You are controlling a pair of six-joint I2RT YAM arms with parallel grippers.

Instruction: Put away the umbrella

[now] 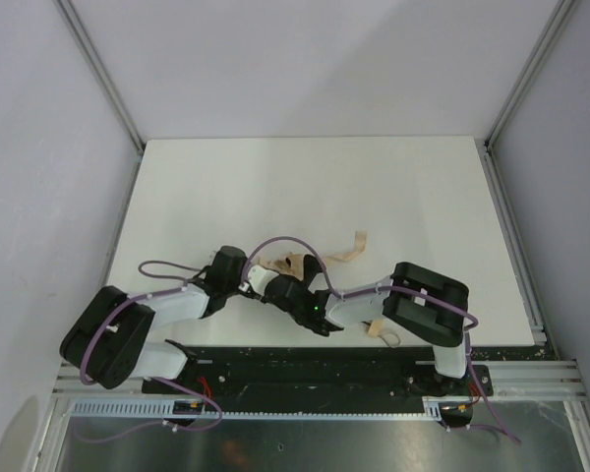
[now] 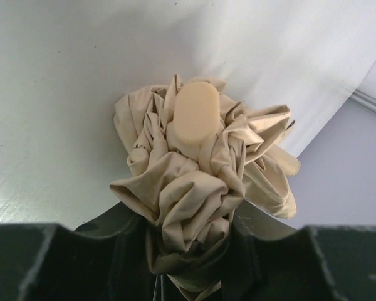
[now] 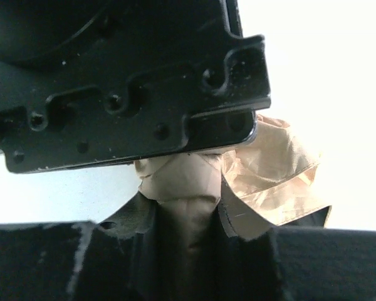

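The umbrella (image 1: 287, 264) lies near the table's front middle, its beige fabric bunched between the two arms. Its closure strap (image 1: 352, 248) trails to the right. Its light tan handle (image 1: 376, 328) with the wrist loop shows beside the right arm's elbow; the shaft is hidden under that arm. My left gripper (image 1: 248, 281) is opening around the crumpled fabric (image 2: 194, 188), and a tan oval end cap (image 2: 195, 116) sticks out beyond it. My right gripper (image 1: 287, 291) is shut on the fabric (image 3: 187, 179) right beside the left gripper's black body (image 3: 125, 81).
The white table (image 1: 305, 187) is fenced by aluminium posts (image 1: 108, 79) and side rails (image 1: 511, 236). A black base rail (image 1: 305, 369) runs along the near edge.
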